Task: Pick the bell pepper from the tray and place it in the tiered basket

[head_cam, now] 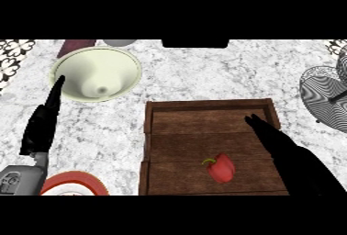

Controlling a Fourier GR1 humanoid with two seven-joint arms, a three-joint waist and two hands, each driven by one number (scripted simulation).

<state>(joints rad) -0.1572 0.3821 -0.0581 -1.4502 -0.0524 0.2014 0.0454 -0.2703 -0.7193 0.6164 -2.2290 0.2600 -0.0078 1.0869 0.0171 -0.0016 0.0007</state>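
lying in tray: a red bell pepper point(221, 168) with a green stem is seen on the wooden tray point(203, 120), toward its near right part, the stem turned to the left.
tray: a dark brown slatted tray with raised walls is set on the marble counter point(203, 69), right of centre; its near edge is cut off by the view.
right hand: the right hand point(274, 137) is extended over the right side of the tray, fingers straight and released, nothing grasped; the fingertips are pointed toward the far left. the pepper is seen just left of the hand; contact cannot be told.
left hand: the left hand point(42, 121) is shown at the left edge, fingers straight and up, released, resting; its fingertips are overlapped with the rim of the bowl.
bowl: a pale cream bowl point(98, 73) is placed at the far left of the counter.
plate: a red-rimmed plate point(76, 181) is partly seen at the near left, beside the tray.
tiered basket: a wire tiered basket point(328, 94) is seen at the right edge, well apart from the pepper, partly cut off.
far edge: a grey round object point(119, 42) and a dark red object point(76, 46) are partly shown beyond the bowl.
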